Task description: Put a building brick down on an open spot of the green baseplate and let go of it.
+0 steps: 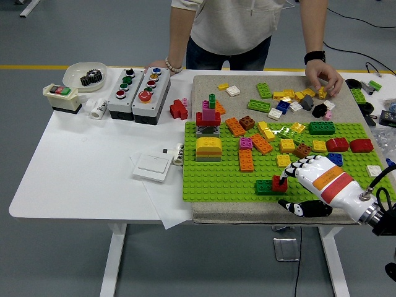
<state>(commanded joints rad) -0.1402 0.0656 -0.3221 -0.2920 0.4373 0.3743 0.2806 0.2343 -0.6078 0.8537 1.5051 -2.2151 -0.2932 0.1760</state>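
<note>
- R hand (307,178) low over baseplate (216,179), palm down, fingers spread, holding nothing.
- Fingertip touches red brick (279,182), which sits on top of green brick's right end.
- Brick's long axis: can't tell.

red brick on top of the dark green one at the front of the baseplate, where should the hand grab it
Pinch the red brick across its front and back faces, coming straight down from above. It sits on top of the right end of the dark green brick, so its left side is not blocked. The right hand already hovers over it.
</note>
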